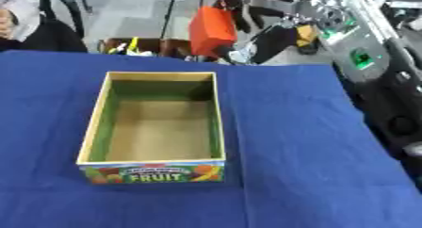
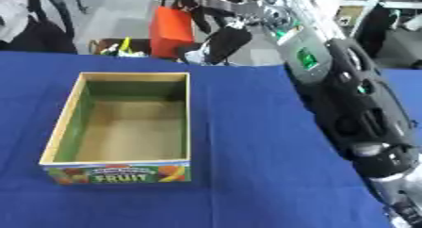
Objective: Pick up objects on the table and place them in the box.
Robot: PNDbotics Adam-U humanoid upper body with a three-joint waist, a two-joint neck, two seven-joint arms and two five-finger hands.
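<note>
While I survey the scene from its left edge, I first note the counter (image 1: pixel 288 142), covered in a blue cloth that runs across the whole foreground. I take the box (image 1: pixel 95 123) as my landmark: an open cardboard carton with a pale rim, green inner walls and a brown floor, standing on the cloth left of centre. Its near outer wall carries printed fruit pictures and the word FRUIT. I can see its floor in full, and nothing lies on it.

Beyond the far wall of the box, past the counter's far edge, I observe a low brown container (image 1: pixel 144 45) holding some small yellow and white pieces that I cannot identify.

Right of that, and beyond the far right corner of the box, the right hand (image 2: pixel 223 41) hangs above the counter's far edge. Its dark fingers (image 2: pixel 216 47) are clamped on an orange-red block (image 2: pixel 171 30), a flat-sided item held upright in the air, clear of the cloth and well apart from the box. That block is the only task item I can find in either view.

Right of the box, the right arm (image 2: pixel 354 104) runs from the hand down toward the near right corner, black with silver parts and green lights on its casing, passing above the cloth's right margin.

I find no left hand in either view.
</note>
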